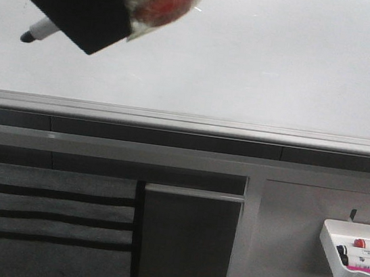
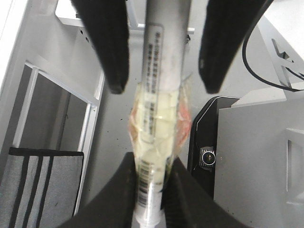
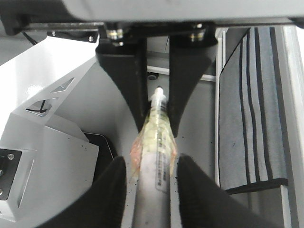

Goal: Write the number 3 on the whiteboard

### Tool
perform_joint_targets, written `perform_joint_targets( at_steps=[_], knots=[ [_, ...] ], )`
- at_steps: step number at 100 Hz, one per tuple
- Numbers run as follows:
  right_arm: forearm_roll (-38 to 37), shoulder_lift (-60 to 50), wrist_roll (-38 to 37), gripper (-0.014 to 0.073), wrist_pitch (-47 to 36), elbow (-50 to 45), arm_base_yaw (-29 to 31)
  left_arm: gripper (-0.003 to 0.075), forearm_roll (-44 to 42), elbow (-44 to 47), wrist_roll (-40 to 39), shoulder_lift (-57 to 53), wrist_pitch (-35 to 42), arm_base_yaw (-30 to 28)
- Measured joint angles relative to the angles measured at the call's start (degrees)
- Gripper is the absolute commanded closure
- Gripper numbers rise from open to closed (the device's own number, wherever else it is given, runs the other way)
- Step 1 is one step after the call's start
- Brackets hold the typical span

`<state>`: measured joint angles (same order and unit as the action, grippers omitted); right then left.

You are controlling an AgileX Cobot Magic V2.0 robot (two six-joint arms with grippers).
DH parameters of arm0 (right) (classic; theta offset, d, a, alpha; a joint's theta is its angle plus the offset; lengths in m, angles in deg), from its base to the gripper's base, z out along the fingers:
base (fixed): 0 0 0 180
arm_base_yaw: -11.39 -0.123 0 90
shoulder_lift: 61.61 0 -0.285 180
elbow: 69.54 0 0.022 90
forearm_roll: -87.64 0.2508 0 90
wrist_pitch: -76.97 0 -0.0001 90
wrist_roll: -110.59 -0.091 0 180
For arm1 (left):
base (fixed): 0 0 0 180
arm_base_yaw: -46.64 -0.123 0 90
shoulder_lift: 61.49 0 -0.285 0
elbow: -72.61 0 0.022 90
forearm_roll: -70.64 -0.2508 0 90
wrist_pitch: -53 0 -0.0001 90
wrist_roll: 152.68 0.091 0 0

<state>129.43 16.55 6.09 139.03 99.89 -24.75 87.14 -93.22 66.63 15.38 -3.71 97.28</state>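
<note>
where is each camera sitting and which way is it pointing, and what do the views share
Front view: faces forward at the whiteboard; one end effector holding a marker shows top left, on the left arm.
Left wrist view: on the left arm, looking along its end effector, shut on a taped marker.
Right wrist view: on the right arm, looking along its end effector, closing on the same taped marker.
Shared: both wrist views show the striped grey cloth.

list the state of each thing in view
whiteboard: blank, no 3 drawn yet
left claw: shut on marker
right claw: closing on the same marker
marker tip: uncapped, whether it touches the board is unclear
tray: holds spare markers
</note>
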Motion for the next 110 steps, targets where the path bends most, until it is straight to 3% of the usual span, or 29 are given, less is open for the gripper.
perform_joint_targets(
  at_steps=[22, 35, 45, 57, 62, 68, 78, 92, 110],
  knots=[
    [0.0, 0.0, 0.0, 0.0559, -0.35, 0.0, 0.0, 0.0741, 0.0, 0.0, 0.11, 0.0, 0.1, 0.0],
    [-0.13, 0.0, 0.0, 0.0576, -0.49, 0.0, 0.0, 0.0734, 0.11, 0.0, -0.24, 0.0, 0.1, 0.0],
    [-0.13, 0.0, 0.0, 0.0576, -0.49, 0.0, 0.0, 0.0624, 0.11, 0.0, -0.24, 0.0, 0.1, 0.0],
    [-0.13, 0.0, 0.0, 0.0575, -0.38, 0.0, 0.0, 0.0387, -0.08, 0.0, 0.0, -0.04, 0.22, 0.0],
    [-0.13, 0.0, 0.11, 0.0575, -0.38, 0.0, 0.0, 0.0323, -0.7, -0.09, 0.13, -0.14, 0.34, 0.0],
    [-0.42, 0.0, 0.12, 0.0575, -0.63, 0.0, 0.0, 0.0287, -1.86, -0.46, -0.3, -0.57, 0.44, -0.19],
    [-2.08, -0.9, -1.17, 0.0575, -2.09, 0.0, 0.0, 0.0291, -2.57, -0.69, -0.93, -2.43, 1.25, -1.67],
    [-9.16, -4.15, -10.45, 0.0575, -5.42, 0.0, 0.0, 0.0291, -2.94, -1.0, -2.59, -7.66, 3.33, -5.79],
    [-20.11, -9.14, -34.95, 0.0575, -9.6, -0.55, 3.04, 0.0293, -2.94, 0.91, -7.88, -15.68, 7.3, -12.69]
  ],
)
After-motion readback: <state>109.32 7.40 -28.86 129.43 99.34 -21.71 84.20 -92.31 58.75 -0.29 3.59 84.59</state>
